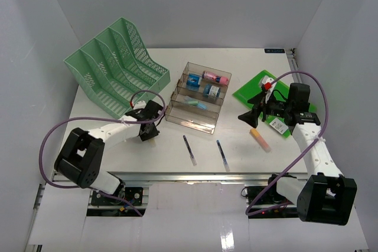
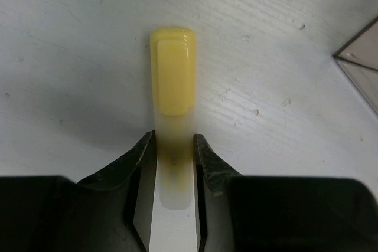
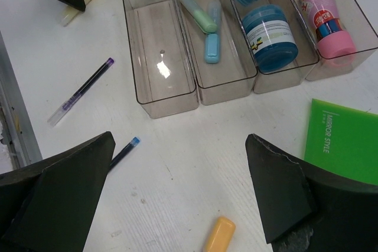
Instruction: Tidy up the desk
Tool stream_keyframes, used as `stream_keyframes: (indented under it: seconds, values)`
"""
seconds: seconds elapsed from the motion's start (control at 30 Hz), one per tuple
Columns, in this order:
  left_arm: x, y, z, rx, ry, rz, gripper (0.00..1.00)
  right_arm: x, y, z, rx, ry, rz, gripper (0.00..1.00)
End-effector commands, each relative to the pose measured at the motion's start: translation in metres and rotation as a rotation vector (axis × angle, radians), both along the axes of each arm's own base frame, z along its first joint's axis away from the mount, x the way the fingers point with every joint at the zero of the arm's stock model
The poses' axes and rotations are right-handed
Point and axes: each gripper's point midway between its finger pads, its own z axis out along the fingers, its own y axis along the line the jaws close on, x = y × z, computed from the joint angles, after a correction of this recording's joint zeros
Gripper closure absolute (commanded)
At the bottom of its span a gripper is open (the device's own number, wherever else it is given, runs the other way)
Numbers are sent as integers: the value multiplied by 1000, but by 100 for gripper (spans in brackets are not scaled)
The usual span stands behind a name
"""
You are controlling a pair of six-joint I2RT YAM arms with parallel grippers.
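The white desk carries scattered stationery. A yellow highlighter lies flat on it, left of the clear tiered tray. My left gripper is shut on the highlighter's pale rear end, with both fingers pressed against its sides. From above, this gripper hides part of the highlighter. My right gripper hovers wide open over bare desk, holding nothing. An orange highlighter lies just below it, close to the green notebook.
A purple pen and a blue pen lie near the front rail. The tray holds blue jars, a pink bottle and green and blue highlighters. A mint-green mesh rack stands at the back left.
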Motion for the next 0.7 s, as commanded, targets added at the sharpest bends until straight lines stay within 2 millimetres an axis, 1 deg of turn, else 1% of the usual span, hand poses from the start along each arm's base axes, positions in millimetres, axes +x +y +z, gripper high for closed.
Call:
stream_keyframes:
  seconds: [0.0,0.03,0.1,0.17,0.23,0.27,0.33,0.43,0.53,0.57,0.6,0.67]
  values:
    - [-7,-22,33,-140,-58,-115,100,-5,1,11,28,-49,27,2]
    - [-9,-31,49,-191,-90,-161,100,-5,0,11,28,-53,25,2]
    - [-12,-47,73,-269,-129,-248,100,-5,-1,13,29,-59,21,2]
    - [-10,-63,110,-367,-213,-306,100,-6,-2,15,30,-64,19,2]
    - [-3,-82,140,-474,-267,-330,100,-6,-2,15,34,-59,17,2]
    - [0,-93,153,-531,-287,-337,100,-6,-2,14,36,-56,16,2]
    - [11,-117,167,-657,-289,-320,100,-5,-3,14,39,-49,14,2]
    - [38,-141,169,-760,-259,-197,100,-5,-4,13,41,-43,7,2]
    - [73,-162,164,-832,-241,-72,100,-5,-7,12,47,-38,-1,2]
    - [85,-168,175,-877,-255,-17,100,-4,-8,13,50,-43,-4,2]
    - [95,-170,176,-886,-264,24,100,-5,-8,13,52,-39,-6,2]
    - [113,-179,164,-909,-230,117,100,-4,-10,13,51,-43,-14,2]
